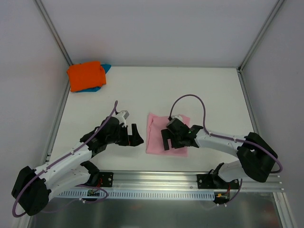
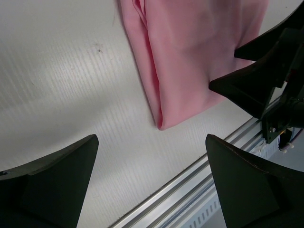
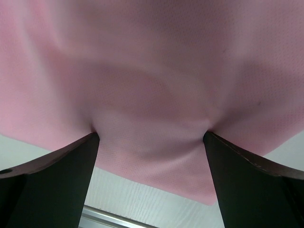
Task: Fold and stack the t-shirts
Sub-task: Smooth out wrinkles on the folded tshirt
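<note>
The light pink t-shirt [image 1: 156,135] lies folded near the middle of the white tabletop [image 1: 199,95]; the right fingers [image 1: 166,141] are spread apart, tips pressed into its cloth; the left fingers [image 1: 136,136] hang open just beside its left edge, holding nothing; the bright orange t-shirt [image 1: 85,76] sits on the teal-blue t-shirt [image 1: 106,68] in the far left corner.

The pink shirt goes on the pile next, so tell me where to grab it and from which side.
Take the pink shirt by its left long edge, coming from the left with the left tool, open beside it. That edge shows separate, stepped layers, so grip them all to lift them together. The right tool, open, presses near the front edge.
</note>
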You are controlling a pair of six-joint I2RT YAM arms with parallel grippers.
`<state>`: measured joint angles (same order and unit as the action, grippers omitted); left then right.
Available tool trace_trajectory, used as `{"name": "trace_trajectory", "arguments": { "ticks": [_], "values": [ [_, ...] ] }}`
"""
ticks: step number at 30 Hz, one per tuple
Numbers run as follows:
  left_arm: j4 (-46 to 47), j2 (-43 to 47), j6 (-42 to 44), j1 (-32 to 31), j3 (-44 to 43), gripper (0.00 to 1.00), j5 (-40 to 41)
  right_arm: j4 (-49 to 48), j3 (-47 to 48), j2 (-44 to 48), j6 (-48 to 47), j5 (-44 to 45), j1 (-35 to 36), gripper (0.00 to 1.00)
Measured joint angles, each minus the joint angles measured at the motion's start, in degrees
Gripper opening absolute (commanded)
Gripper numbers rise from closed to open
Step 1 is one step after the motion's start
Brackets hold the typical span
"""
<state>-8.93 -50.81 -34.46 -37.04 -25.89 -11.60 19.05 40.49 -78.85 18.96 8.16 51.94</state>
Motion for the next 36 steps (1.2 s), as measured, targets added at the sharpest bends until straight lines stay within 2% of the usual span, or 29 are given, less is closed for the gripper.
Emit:
{"name": "trace_trajectory", "arguments": {
  "ticks": [15, 26, 36],
  "values": [
    [-2.6, 1.53, 0.85, 0.0, -2.27, 0.99, 0.07, -1.07, 2.49, -4.68, 4.42, 2.4, -0.74, 0.99],
    [-3.72, 1.44, 1.03, 0.02, -2.27, 0.99, 0.11, 0.07, 4.85, -7.13, 3.76, 4.2, -3.8, 1.0],
    [4.76, -11.1, 0.79, 1.18, -2.25, 0.98, -1.46, 5.57, 4.79, -4.26, 2.99, 4.92, -4.85, 0.99]
  ]
}}
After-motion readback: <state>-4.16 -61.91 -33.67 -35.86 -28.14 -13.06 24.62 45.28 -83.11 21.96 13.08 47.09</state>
